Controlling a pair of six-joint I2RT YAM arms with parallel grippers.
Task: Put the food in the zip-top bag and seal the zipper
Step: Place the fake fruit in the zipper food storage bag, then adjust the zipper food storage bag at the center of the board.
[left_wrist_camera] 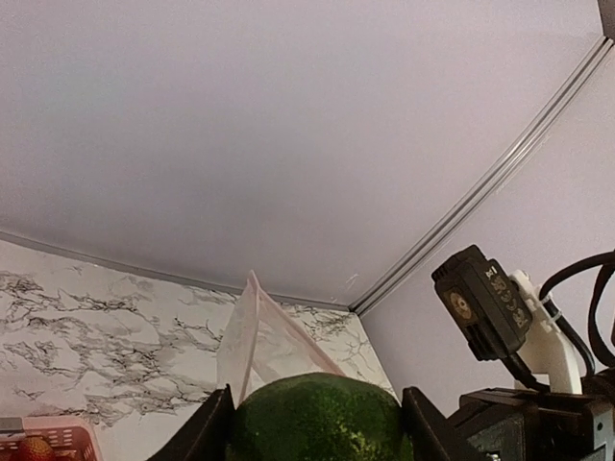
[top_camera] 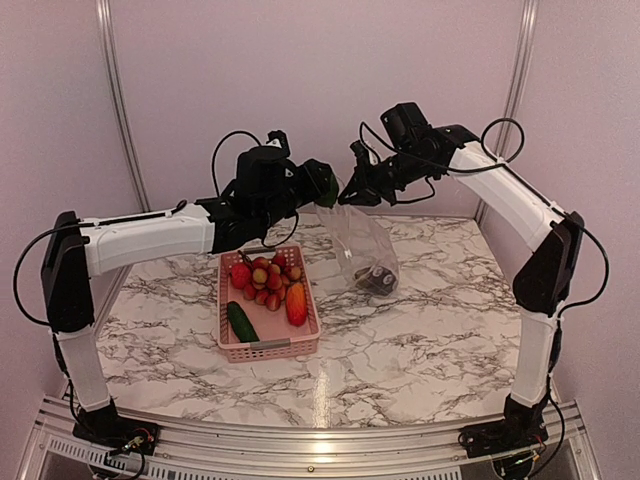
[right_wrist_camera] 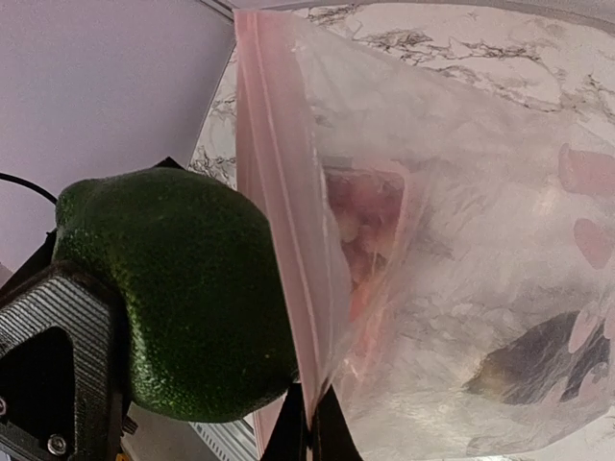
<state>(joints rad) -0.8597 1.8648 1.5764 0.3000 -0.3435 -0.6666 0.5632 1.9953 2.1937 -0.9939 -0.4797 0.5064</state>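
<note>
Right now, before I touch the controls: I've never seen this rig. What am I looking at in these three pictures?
Two white robot arms stand at a marble table. The wide picture looks down from above and behind them; the other two come from a camera on each wrist. The left gripper holds a green avocado beside the mouth of the zip-top bag, which the right gripper pinches and holds up by its zipper. A dark piece of food lies in the bag's bottom. The pink basket holds a cucumber, an orange-red fruit and small red and tan balls.
</note>
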